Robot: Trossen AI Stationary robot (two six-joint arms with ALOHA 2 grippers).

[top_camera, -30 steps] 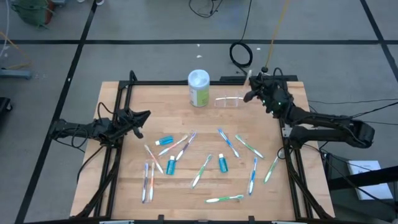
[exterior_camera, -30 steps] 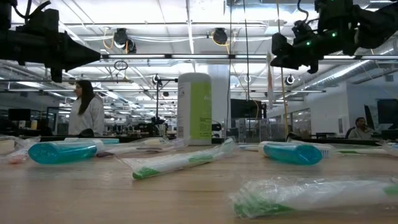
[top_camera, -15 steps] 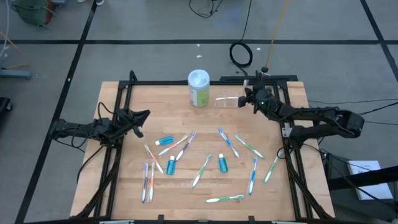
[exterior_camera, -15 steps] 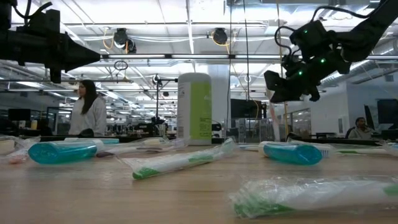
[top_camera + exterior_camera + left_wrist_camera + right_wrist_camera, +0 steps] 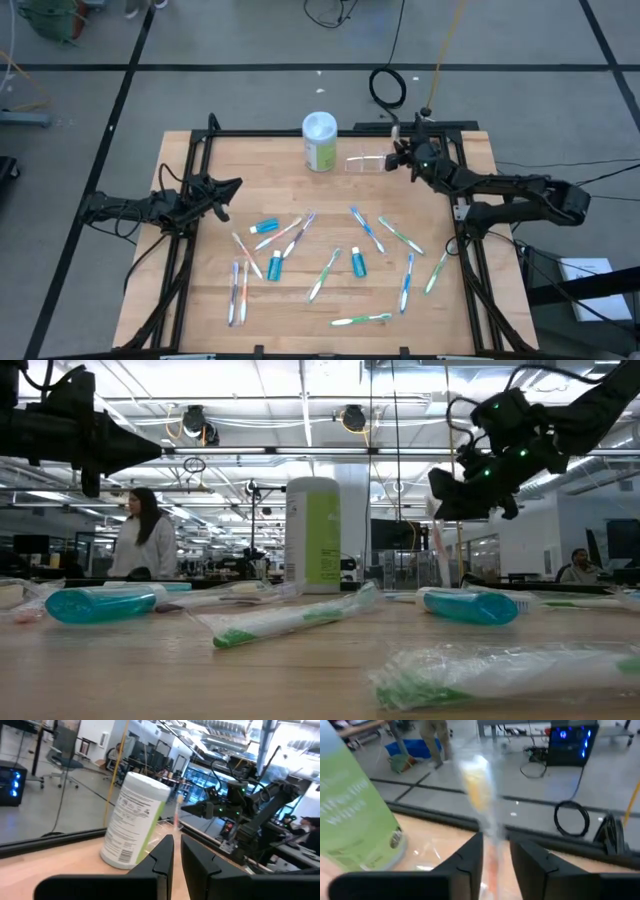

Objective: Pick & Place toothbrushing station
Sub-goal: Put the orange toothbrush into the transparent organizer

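The toothbrushing station (image 5: pixel 367 163), a low clear holder, stands at the table's far side, right of a green-and-white wipes canister (image 5: pixel 319 140). My right gripper (image 5: pixel 393 158) hovers at the holder's right end, nearly level, open. A wrapped toothbrush (image 5: pixel 482 795) with an orange handle stands upright between its fingers. The low view shows that toothbrush (image 5: pixel 438 560) under the gripper, its lower end hidden behind a toothpaste tube. My left gripper (image 5: pixel 232 187) waits shut above the table's left edge. My right gripper's fingers (image 5: pixel 470 865) stand on either side of the wrapped toothbrush's handle (image 5: pixel 492 850), coming level from the table's right. The toothbrush stands upright. Whether the fingers touch it I cannot tell.
Several wrapped toothbrushes (image 5: pixel 325 272) and three blue toothpaste tubes (image 5: pixel 265 227) (image 5: pixel 275 266) (image 5: pixel 358 262) lie scattered over the table's near half. A person (image 5: pixel 145 545) stands in the room beyond the table.
My right gripper has come down and toward the table's left, up to the holder's right end, tipping its fingers lower. The upright toothbrush has come down with it.
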